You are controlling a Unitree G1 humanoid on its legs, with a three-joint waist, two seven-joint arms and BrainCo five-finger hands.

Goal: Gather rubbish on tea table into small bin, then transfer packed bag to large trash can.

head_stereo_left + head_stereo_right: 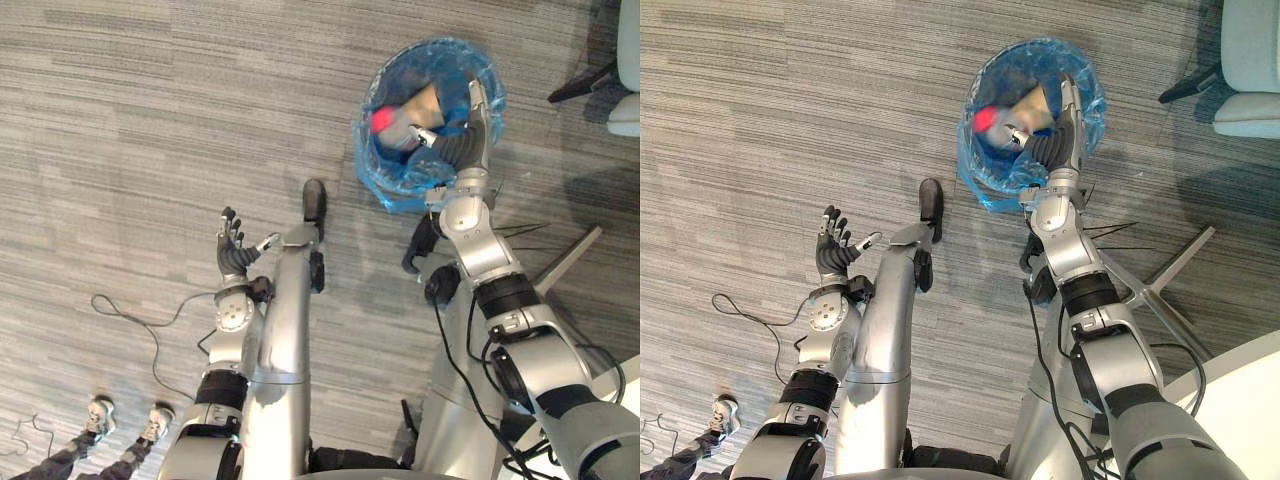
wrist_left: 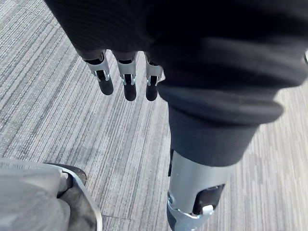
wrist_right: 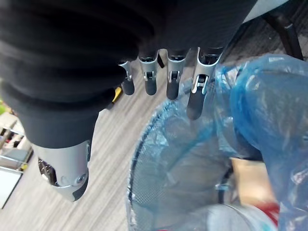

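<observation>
The small mesh bin [image 1: 400, 190] stands on the grey carpet, lined with a blue plastic bag [image 1: 430, 60]. Inside it lie a red thing [image 1: 383, 120] and a tan piece of card [image 1: 425, 100]. My right hand [image 1: 462, 145] reaches over the bin's near rim, fingers [image 3: 195, 96] straight and hanging above the bag's edge [image 3: 260, 106], with nothing in them. The bin's mesh wall [image 3: 159, 178] shows just below them. My left hand [image 1: 232, 250] hovers over bare floor well to the left of the bin, fingers [image 2: 129, 82] spread and holding nothing.
A white chair [image 1: 628, 100] with a dark leg stands at the far right. Grey metal legs [image 1: 1160, 280] splay over the floor right of my right arm. A white table edge [image 1: 1250, 390] is at the lower right. A person's shoes [image 1: 100, 415] show at the lower left.
</observation>
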